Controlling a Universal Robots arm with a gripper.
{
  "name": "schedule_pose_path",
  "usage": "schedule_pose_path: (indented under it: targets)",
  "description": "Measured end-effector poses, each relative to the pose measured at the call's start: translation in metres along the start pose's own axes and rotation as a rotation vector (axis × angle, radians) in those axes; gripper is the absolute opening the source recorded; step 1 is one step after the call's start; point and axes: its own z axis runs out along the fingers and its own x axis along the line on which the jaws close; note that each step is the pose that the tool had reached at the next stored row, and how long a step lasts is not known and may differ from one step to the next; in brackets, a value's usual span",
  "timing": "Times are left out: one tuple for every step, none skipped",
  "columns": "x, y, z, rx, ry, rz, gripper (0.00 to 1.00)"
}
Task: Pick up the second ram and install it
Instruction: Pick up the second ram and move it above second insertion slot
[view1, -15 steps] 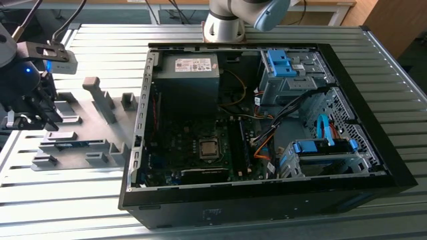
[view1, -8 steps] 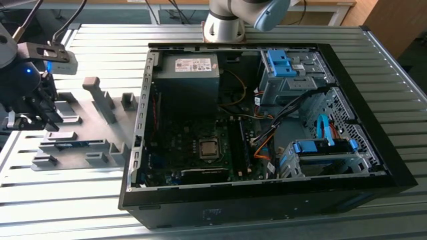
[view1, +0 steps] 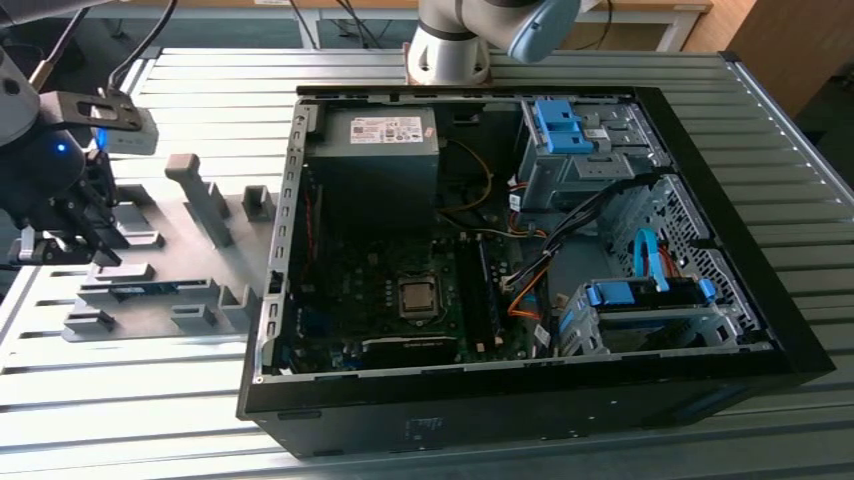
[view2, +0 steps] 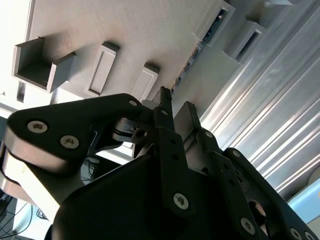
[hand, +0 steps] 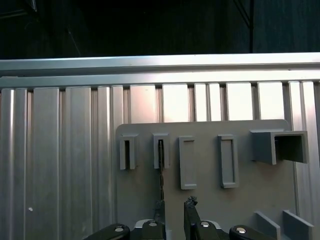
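Note:
The second ram (view1: 140, 289) stands on its edge in the slots of the grey fixture plate (view1: 180, 262), at the exterior view's left beside the computer case. In both wrist views it is a thin dark strip (hand: 161, 172) (view2: 200, 47) running from a slot toward my fingers. My gripper (view1: 60, 243) hovers over the fixture's outer side. Its fingers are open (hand: 175, 204) (view2: 175, 102), with bare plate showing between them. One fingertip (hand: 160, 205) lines up with the end of the ram. I cannot tell whether they touch.
The open computer case (view1: 747, 330) lies on the slatted metal table (view1: 200, 70), with the motherboard (view1: 400, 300) and its CPU socket exposed. Grey fixture blocks (view1: 207, 200) rise from the plate. The arm's base (view1: 447, 50) stands behind the case.

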Motion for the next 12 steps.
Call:
schedule_pose_path:
  targets:
    - [0.0001,0.0000,0.0009,0.0003,0.0000,0.000,0.29]
    - [0.0004,0.0000,0.0018,0.0004,0.0000,0.000,0.29]
    - [0.0009,0.0001,0.0024,0.0005,0.0001,0.000,0.29]
    - [0.0015,0.0002,0.0032,0.0009,0.0001,-0.001,0.29]
    - [0.0019,0.0004,0.0041,0.0015,0.0000,-0.002,0.29]
    - [0.0023,0.0007,0.0049,0.0021,0.0000,-0.003,0.29]
    - [0.0027,0.0008,0.0058,0.0028,-0.0001,-0.004,0.29]
    - [0.0030,0.0009,0.0068,0.0031,-0.0002,-0.005,0.29]
    - [0.0032,0.0009,0.0077,0.0030,0.0000,-0.007,0.29]
    - [0.0034,0.0010,0.0087,0.0028,0.0002,-0.012,0.29]
    - [0.0035,0.0009,0.0097,0.0026,0.0004,-0.018,0.29]
    - [0.0035,0.0009,0.0109,0.0024,0.0007,-0.024,0.29]
